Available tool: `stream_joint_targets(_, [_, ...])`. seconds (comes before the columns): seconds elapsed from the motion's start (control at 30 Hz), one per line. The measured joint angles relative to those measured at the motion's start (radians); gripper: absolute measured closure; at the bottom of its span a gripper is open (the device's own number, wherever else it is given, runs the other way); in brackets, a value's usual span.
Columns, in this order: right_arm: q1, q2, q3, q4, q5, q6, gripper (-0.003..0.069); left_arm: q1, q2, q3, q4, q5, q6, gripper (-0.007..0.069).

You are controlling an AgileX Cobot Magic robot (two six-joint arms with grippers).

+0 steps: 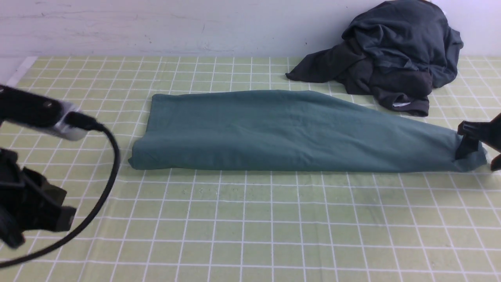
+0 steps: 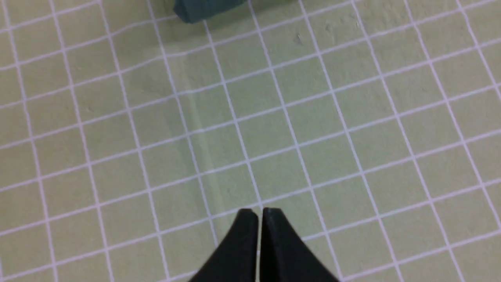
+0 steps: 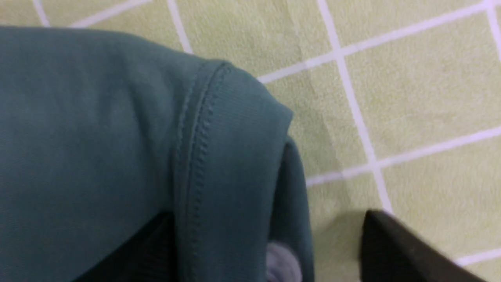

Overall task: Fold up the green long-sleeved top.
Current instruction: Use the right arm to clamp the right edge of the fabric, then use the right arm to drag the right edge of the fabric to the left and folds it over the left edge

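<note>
The green long-sleeved top lies on the grid-patterned table cover, stretched as a long, low shape across the front view, on the far side of the bare squares nearest the camera; its right end narrows to the cuff, where a stitched seam runs just inside the folded edge. The right gripper is at this cuff; its fingers stand apart, one over the green cloth, the other on the far side of the cuff's edge above the patterned cover, so that the cuff lies between them; whether either finger touches the fabric, I cannot tell. The left gripper has its fingertips together with only the cover in view beyond them; it is well apart from the top, of which a small corner shows at the edge of the left wrist view. In the front view the left arm is to the left of the top's left end, with a black cable looping out towards the cloth; dark garments are heaped behind the top, near its right-hand stretch.
</note>
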Motion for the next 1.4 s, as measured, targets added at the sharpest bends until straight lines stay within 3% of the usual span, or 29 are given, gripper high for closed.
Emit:
stream_joint_targets(0.13, [0.000,0.001,-0.002,0.042,0.004,-0.079,0.0270,0.000,-0.157,0.138,0.047,-0.094,-0.038,0.0625])
stream_joint_targets(0.17, [0.000,0.001,-0.002,0.045,0.004,-0.082,0.0279,0.000,-0.163,0.138,0.047,-0.095,-0.041,0.0625])
stream_joint_targets(0.3, [0.000,-0.004,-0.002,0.079,0.009,-0.124,0.0485,0.000,-0.231,0.246,0.072,-0.108,-0.083,0.0625])
stream_joint_targets(0.43, [0.000,-0.018,-0.002,0.079,0.013,-0.133,0.0622,0.000,-0.219,0.317,0.083,-0.118,-0.090,0.0625])
stream_joint_targets(0.73, [0.000,-0.195,-0.003,-0.169,0.033,-0.111,0.0639,0.000,-0.211,0.326,0.076,-0.162,-0.096,0.0625])
stream_joint_targets(0.87, [0.017,-0.259,-0.055,-0.147,0.033,-0.103,0.0639,0.000,-0.211,0.326,0.064,-0.200,-0.097,0.0625])
stream_joint_targets(1.07, [0.229,-0.308,-0.250,0.060,-0.001,-0.061,0.0639,0.000,-0.211,0.326,0.030,-0.256,-0.097,0.0625])
stream_joint_targets(1.17, [0.383,-0.289,-0.304,0.102,-0.063,-0.061,0.0639,0.000,-0.211,0.326,0.015,-0.262,-0.097,0.0625])
stream_joint_targets(1.2, [0.394,-0.286,-0.307,0.105,-0.075,-0.061,0.0639,0.000,-0.211,0.326,0.015,-0.263,-0.097,0.0625])
stream_joint_targets(1.3, [0.593,-0.215,-0.344,0.119,-0.214,-0.065,0.0639,0.000,-0.211,0.326,0.012,-0.265,-0.097,0.0625])
stream_joint_targets(1.4, [0.686,-0.154,-0.347,0.122,-0.307,-0.069,0.0638,0.000,-0.211,0.326,0.012,-0.265,-0.097,0.0625])
